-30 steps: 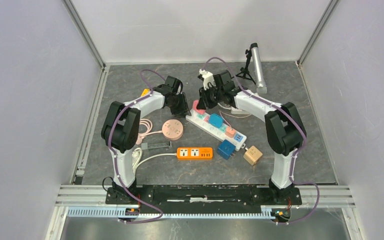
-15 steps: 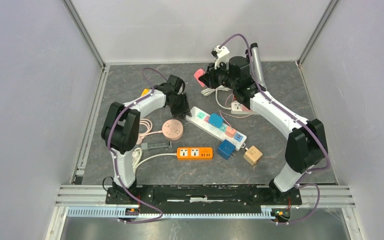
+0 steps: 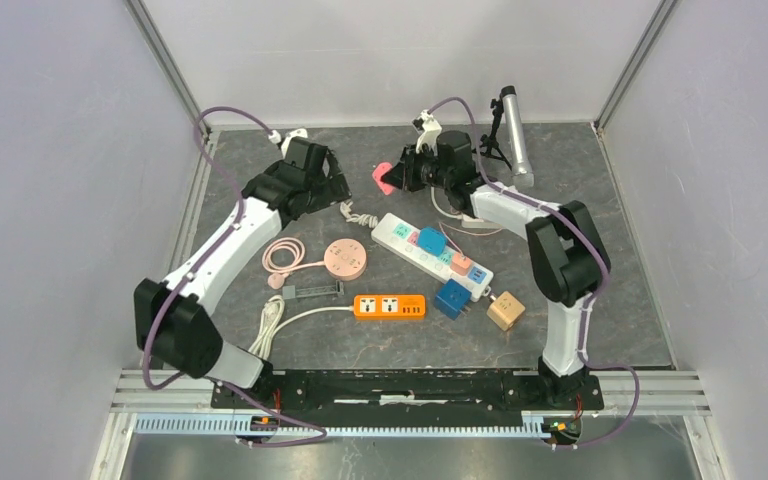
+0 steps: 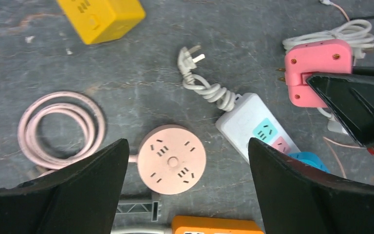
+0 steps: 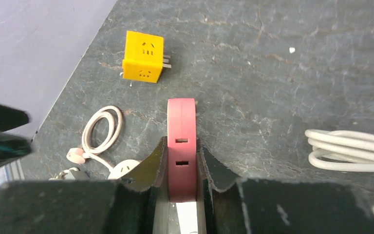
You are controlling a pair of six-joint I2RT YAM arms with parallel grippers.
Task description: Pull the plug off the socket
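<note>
Top view: the pink plug (image 3: 384,177) sits clamped in the right jaws, far-centre over the tabletop (image 3: 600,290), apart from the white power strip (image 3: 400,233).

Left wrist view: the left jaws gape wide and empty, with the plug at far right.

Right wrist view: the jaws pinch both flat sides of the plug, and its far end pokes out beyond them.

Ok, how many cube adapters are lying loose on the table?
3: yellow cube at the far left; blue cube and tan cube side by side off the strip's near end. More may be hidden.
</note>
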